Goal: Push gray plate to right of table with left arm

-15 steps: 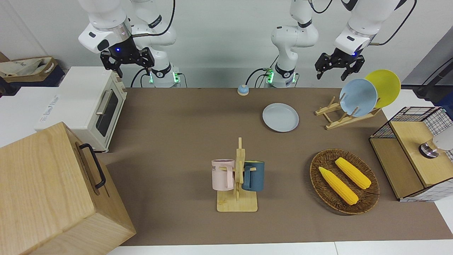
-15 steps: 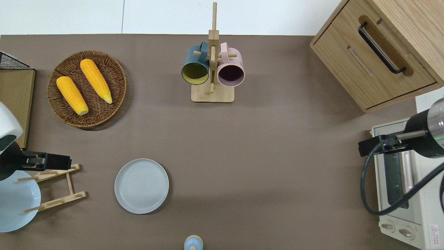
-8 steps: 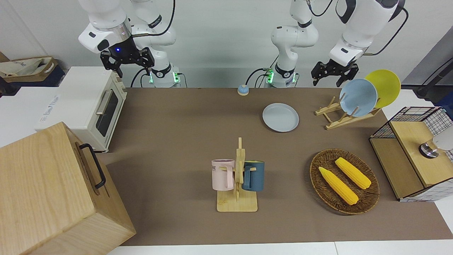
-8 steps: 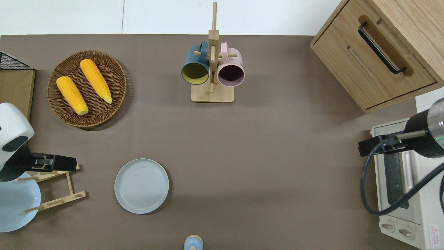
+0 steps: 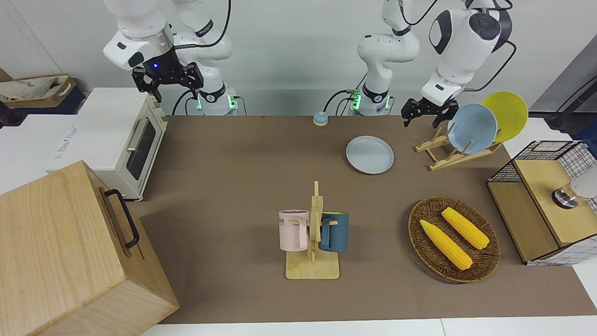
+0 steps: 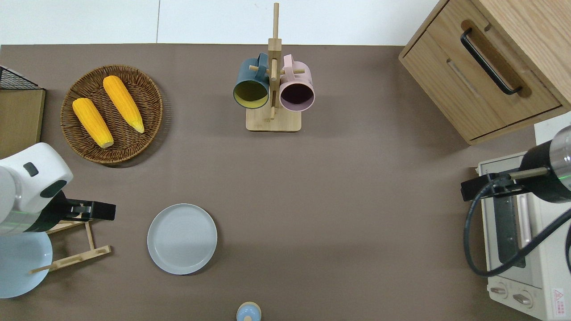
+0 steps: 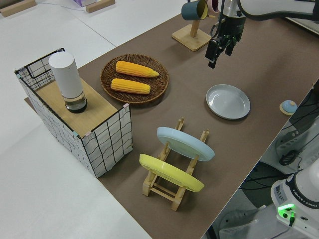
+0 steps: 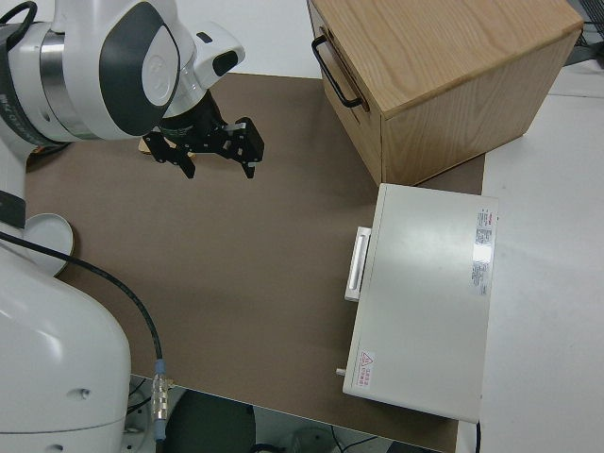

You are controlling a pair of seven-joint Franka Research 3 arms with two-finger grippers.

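Gray plate (image 6: 182, 238) lay flat on the table (image 6: 339, 205), toward the robots' edge & toward the left arm's end, nothing touching it. Left gripper (image 6: 103, 211) was up in the air over the rack (image 6: 73, 240), at the rack's end toward the plate; fingers (image 5: 406, 117) spread apart, pinching nothing, pointing down. Gripper & plate apart. Left arm (image 5: 459, 42) was bent in from the left end of the bench.

Rack sat near the robots' edge at the left arm's end, w/ a blue plate (image 5: 472, 128) and a yellow plate (image 5: 508, 114) leaning in its slots. Basket (image 6: 111, 113) w/ 2 corn cobs (image 6: 107, 110) lay farther from the robots than the rack, same end. Wire crate (image 7: 77, 117) at the left-arm end edge, white cylinder (image 7: 66, 79) standing on its wooden top.

Mug stand (image 6: 273, 89) near the table edge farthest from the robots, about mid-length: teal mug (image 6: 251, 87) & pink mug (image 6: 296, 89) hung on it. Pink mug carried dark lettering, only "ME" readable (image 5: 284, 222). Small blue bell (image 6: 248, 311) at the robots' edge, near mid-length.

Right arm parked, right gripper (image 5: 163, 79) w/ fingers apart, empty. Oven (image 6: 522, 236) at the right arm's end near the robots' edge; red warning sticker (image 6: 556, 296) & gray print on top (image 5: 65, 142), too small to read. Wooden cabinet (image 6: 486, 67) w/ black handle at the corner farthest from the robots, right-arm end
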